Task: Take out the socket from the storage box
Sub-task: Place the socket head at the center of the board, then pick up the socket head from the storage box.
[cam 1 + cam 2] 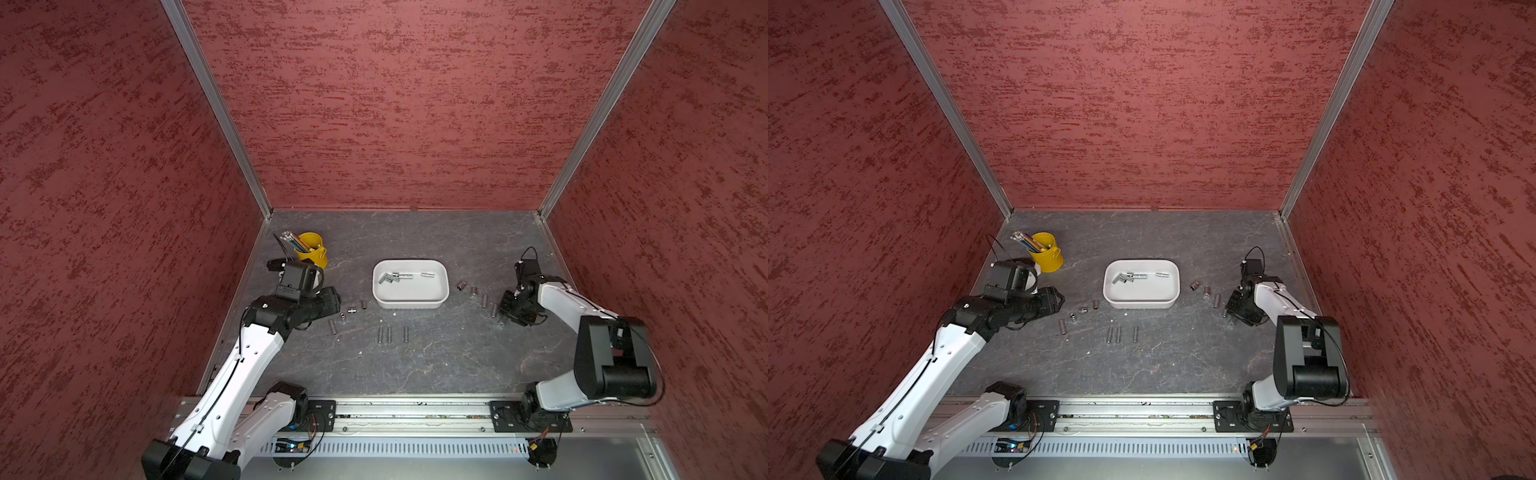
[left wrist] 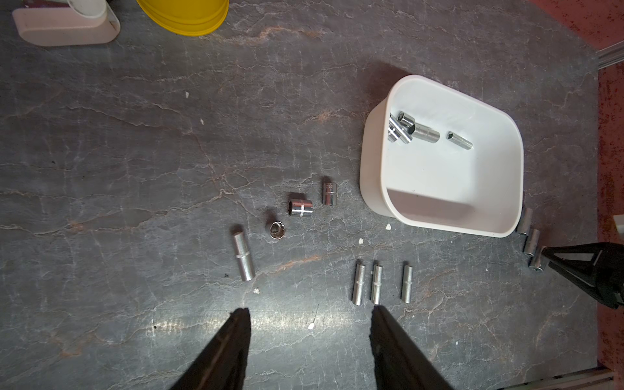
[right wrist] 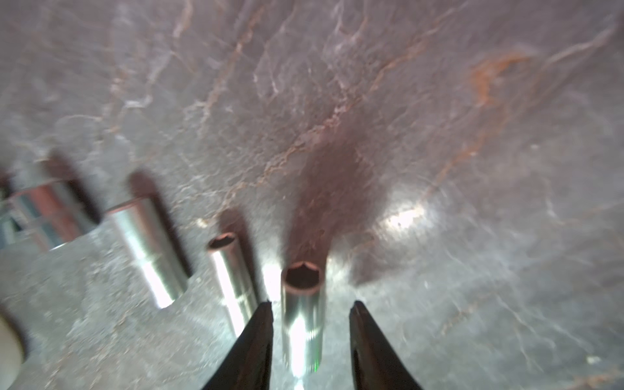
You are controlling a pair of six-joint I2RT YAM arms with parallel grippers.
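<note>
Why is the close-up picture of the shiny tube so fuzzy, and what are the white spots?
In the right wrist view the socket and table look soft and smeared, probably too close to focus; the white spots are light glare on both. The left wrist view is crisp, with milder shine on the table.

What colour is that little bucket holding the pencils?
The bucket is bright yellow, clearest in a top view.

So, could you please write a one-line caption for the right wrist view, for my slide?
Right gripper, jaws open, straddling a socket lying on the grey table, other sockets alongside.
</note>
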